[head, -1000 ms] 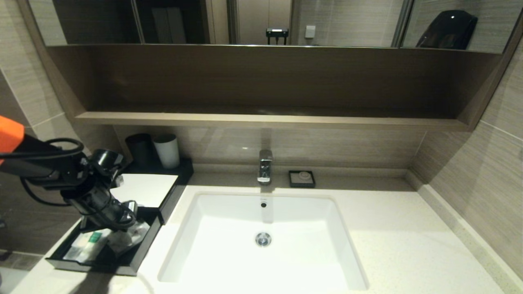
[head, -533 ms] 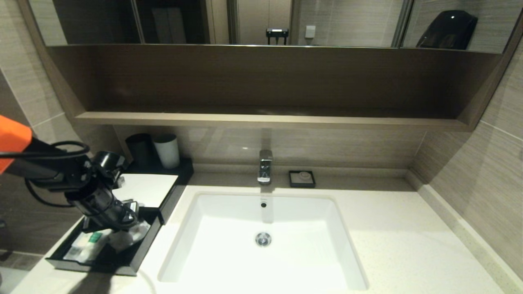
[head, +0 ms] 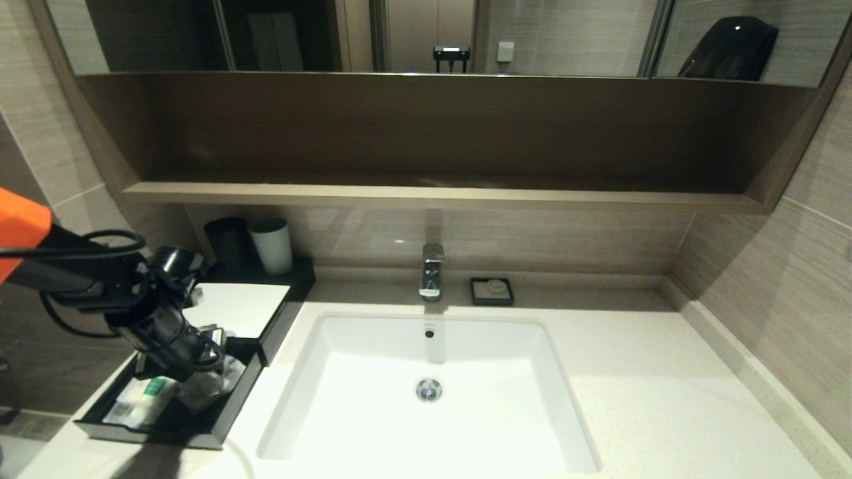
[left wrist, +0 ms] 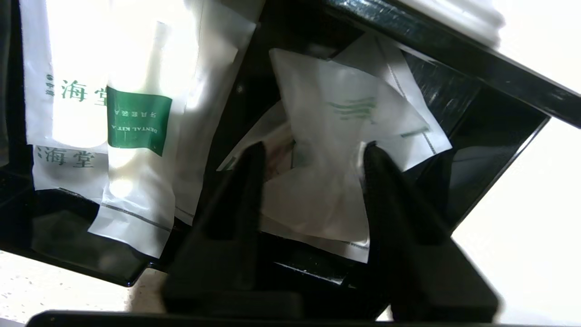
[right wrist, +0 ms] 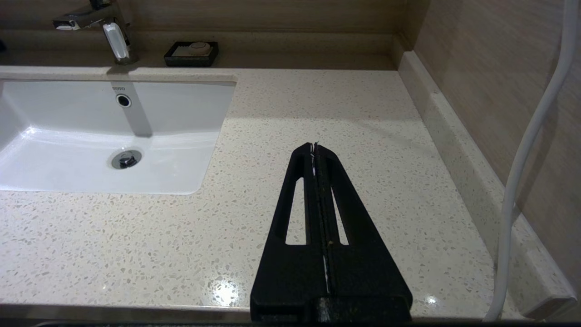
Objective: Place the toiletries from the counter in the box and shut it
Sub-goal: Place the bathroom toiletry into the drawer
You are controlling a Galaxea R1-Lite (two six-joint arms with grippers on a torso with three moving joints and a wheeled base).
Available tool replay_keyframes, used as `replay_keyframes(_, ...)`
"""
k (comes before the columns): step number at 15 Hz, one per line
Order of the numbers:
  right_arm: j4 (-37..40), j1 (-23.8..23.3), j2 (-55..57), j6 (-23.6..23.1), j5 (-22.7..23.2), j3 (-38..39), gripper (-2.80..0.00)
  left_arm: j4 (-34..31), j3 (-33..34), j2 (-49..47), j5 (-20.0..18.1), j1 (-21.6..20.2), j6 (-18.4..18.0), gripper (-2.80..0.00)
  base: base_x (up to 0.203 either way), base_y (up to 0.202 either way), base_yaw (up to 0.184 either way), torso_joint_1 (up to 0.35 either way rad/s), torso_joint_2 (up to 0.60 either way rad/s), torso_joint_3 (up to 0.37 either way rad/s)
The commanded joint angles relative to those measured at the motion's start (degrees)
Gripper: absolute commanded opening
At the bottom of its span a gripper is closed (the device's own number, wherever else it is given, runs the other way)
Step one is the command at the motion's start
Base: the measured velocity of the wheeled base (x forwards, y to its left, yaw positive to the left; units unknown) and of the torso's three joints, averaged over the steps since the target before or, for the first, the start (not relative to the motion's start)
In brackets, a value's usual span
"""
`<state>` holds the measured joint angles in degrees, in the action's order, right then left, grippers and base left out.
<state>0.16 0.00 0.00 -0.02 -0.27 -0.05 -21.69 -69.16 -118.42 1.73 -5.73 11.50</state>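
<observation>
Two packets [left wrist: 331, 136] lie under left hand [left wrist: 313, 152].

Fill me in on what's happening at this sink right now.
The left gripper is down in the box's pulled-out drawer, at the counter's left end. Its fingers are spread on either side of a crumpled clear packet lying in the drawer. A dental kit packet with a green label already lies beside it. The drawer is not yet pushed in. The right gripper is shut and empty, parked over the counter right of the sink.
</observation>
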Motion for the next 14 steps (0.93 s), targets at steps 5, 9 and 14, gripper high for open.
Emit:
replay_keyframes(5,0.0,0.0,0.0,-0.1,0.0,0.0,-2.8,-0.2,0.3,4.1,0.0,-1.2,0.1,0.0,0.0,0.0,0.0,0.0,0.0,0.0)
replay_keyframes(9,0.0,0.0,0.0,0.0,0.0,0.0,-2.8,-0.2,0.4,7.1,-0.4,-1.9,0.2,0.0,0.0,0.0,0.0,0.0,0.0,0.0)
replay_keyframes(14,0.0,0.0,0.0,-0.1,0.0,0.0,-2.8,0.0,0.6,10.2,-1.2,-1.8,1.2,0.0,0.0,0.0,0.0,0.0,0.0,0.0)
